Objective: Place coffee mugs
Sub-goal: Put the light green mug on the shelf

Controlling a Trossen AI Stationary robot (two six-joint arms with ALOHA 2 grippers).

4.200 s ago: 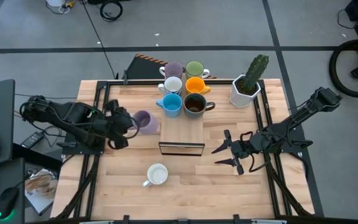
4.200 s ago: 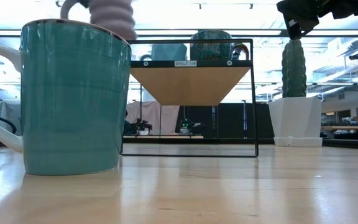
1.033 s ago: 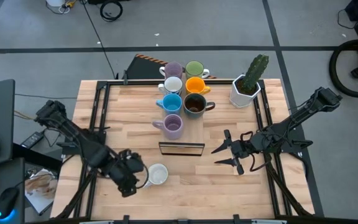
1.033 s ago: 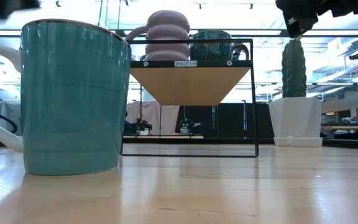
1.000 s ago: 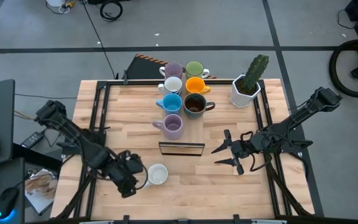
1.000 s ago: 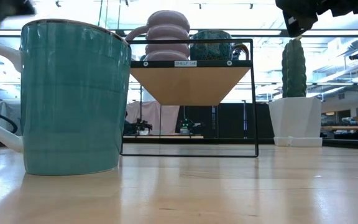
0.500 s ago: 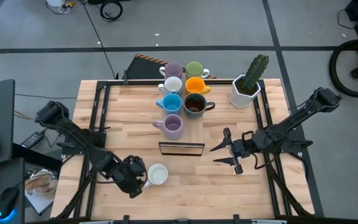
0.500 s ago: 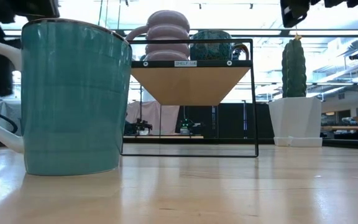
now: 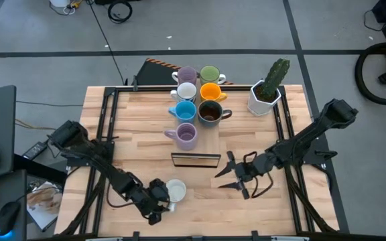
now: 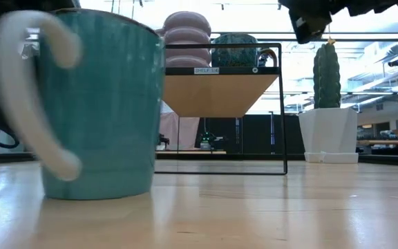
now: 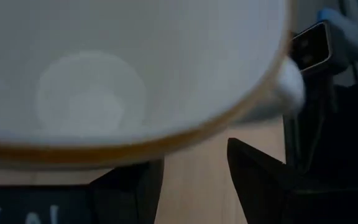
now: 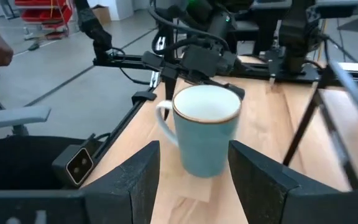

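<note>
Teal mug [image 9: 175, 191] w/ white inside & handle stands upright in front of the wire shelf [image 9: 196, 159]. Ceramic, prob. rigid, slick, chippable; best taken across the rim wall. Left gripper [image 9: 158, 203] is at it, jaws apart beside the wall. Right gripper [image 9: 231, 177] is beside the shelf, jaws wide, empty.

The setting is a robotics lab or workshop. A wooden work table [image 9: 146, 161] on a dark metal frame stands on a grey concrete floor [image 9: 246, 27] marked with tape lines. Cables [image 9: 116, 10] lie on that floor. A desk with a mouse [image 9: 7, 217] adjoins the table. Red storage racks [image 12: 42, 15] stand beyond.
</note>
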